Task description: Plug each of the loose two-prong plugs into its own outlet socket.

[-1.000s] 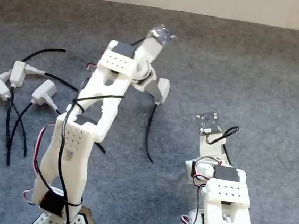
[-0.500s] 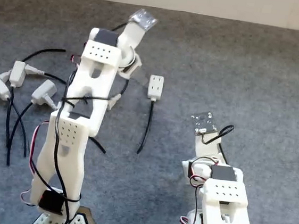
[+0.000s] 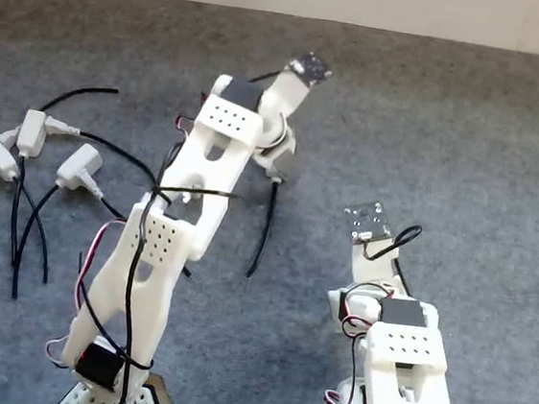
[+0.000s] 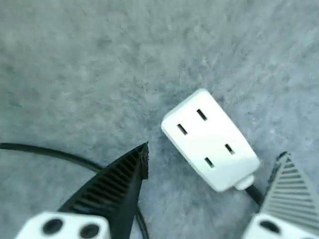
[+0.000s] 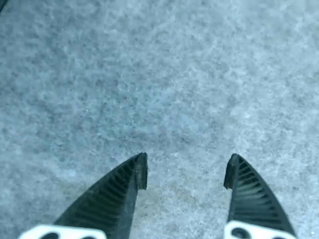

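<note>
High view takes in the grey, felt-like table (image 3: 507,140), with both arms rising from its near edge. The left arm (image 3: 204,185) is the larger shape, stretched far out over the middle of the table. The right arm (image 3: 398,355) sits folded short beside it.

In the left wrist view, the left gripper (image 4: 214,152) hangs over the table with its fingers wide apart, one dark finger (image 4: 124,174) and one pale finger (image 4: 289,186). The white outlet socket (image 4: 207,137) lies flat between them with its slotted face up, showing two pairs of slots. A strip of bare table separates it from the dark finger, and its cord end sits just beside the tip of the pale finger. Neither finger clamps it.

The right gripper (image 5: 187,158) also has its fingers apart, with only grey table between and beyond them.

The loose white plugs (image 3: 80,165) lie in a cluster with their black leads, well apart from both pairs of fingers, out on the far side of the left arm from the right arm. The socket's thin black cord (image 3: 265,226) trails from beneath the left fingers back toward the arms' bases.
</note>
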